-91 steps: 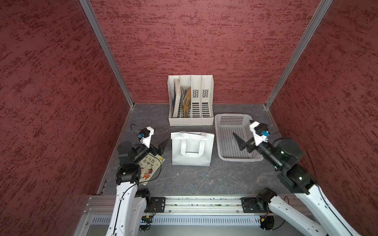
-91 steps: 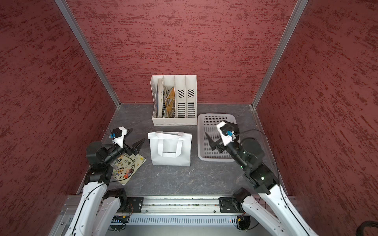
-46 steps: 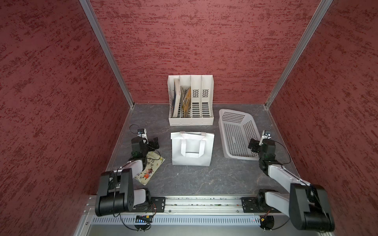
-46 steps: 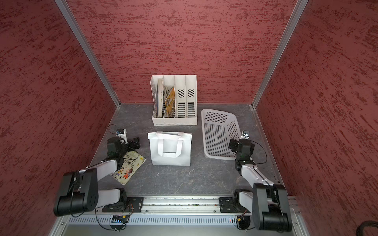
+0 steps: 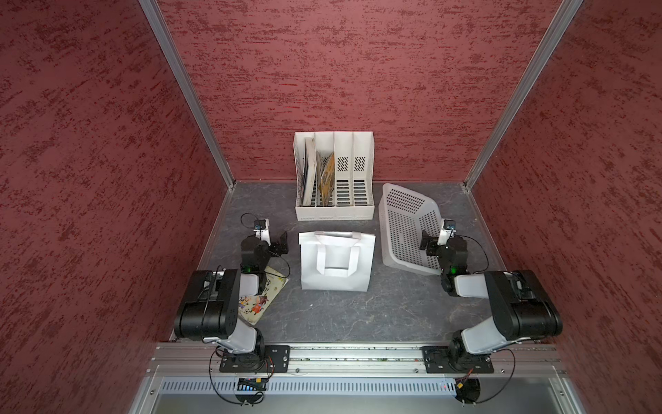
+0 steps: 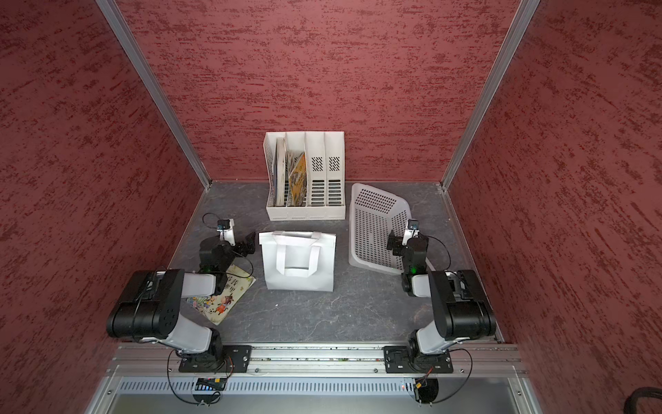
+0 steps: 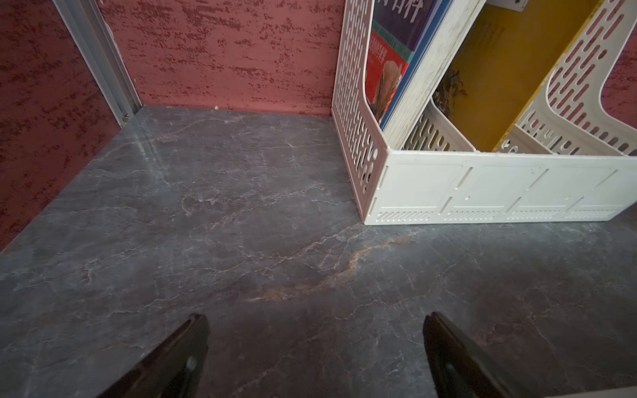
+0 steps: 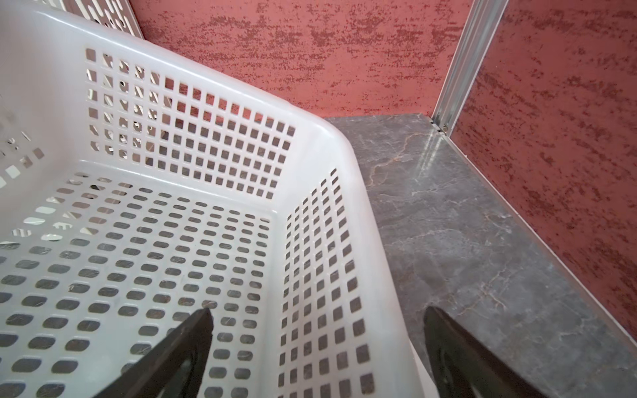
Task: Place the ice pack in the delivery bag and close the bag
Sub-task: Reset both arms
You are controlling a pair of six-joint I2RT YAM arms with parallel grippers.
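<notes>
The left arm and right arm: white links, black joint housings, green indicator lamps, looping black cables. The left pincer and right pincer: dark tapered fingers.

The delivery bag shows only its outside; whatever is in it can't be seen. The left arm covers a good part of the picture book, and the right arm hides the basket's near corner. Close up, the left tool and right tool show just their finger ends; the rest runs off the edge. The file rack is cut off there too. In both top views the print on its books is too small to read.
</notes>
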